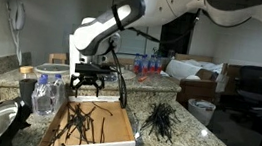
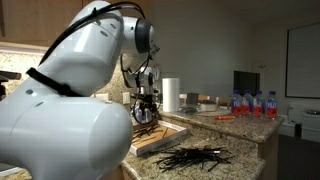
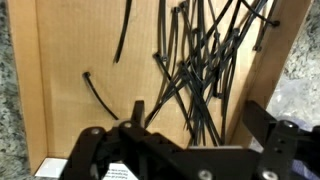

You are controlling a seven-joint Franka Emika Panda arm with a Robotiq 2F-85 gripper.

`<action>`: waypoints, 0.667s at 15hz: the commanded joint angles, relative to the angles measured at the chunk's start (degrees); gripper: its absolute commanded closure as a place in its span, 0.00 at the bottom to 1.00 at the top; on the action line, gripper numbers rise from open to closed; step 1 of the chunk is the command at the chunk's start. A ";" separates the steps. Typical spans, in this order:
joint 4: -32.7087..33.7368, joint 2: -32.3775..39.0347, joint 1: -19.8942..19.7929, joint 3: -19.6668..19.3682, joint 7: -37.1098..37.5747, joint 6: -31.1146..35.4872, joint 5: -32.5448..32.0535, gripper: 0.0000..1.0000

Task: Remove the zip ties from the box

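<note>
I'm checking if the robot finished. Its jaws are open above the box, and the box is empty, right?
No, the box isn't empty. The wrist view shows many black zip ties lying in it. The jaws are open above the box.

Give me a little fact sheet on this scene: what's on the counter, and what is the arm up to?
Setting: granite counter
Box: shallow box, cardboard bottom, low white sides
Inside it: loose black zip ties, bunched toward one side
Beside it: second pile of ties on the counter
End effector: end effector open, empty, hovering above the box
Nearby: paper towel roll, clear container
</note>
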 commanded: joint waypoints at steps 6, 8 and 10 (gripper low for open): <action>11.24 12.46 4.27 -3.27 3.01 -1.89 3.30 0.00; 13.44 14.65 4.83 -3.66 3.85 -2.19 3.62 0.00; 15.60 16.49 5.46 -4.19 4.93 -3.26 3.72 0.00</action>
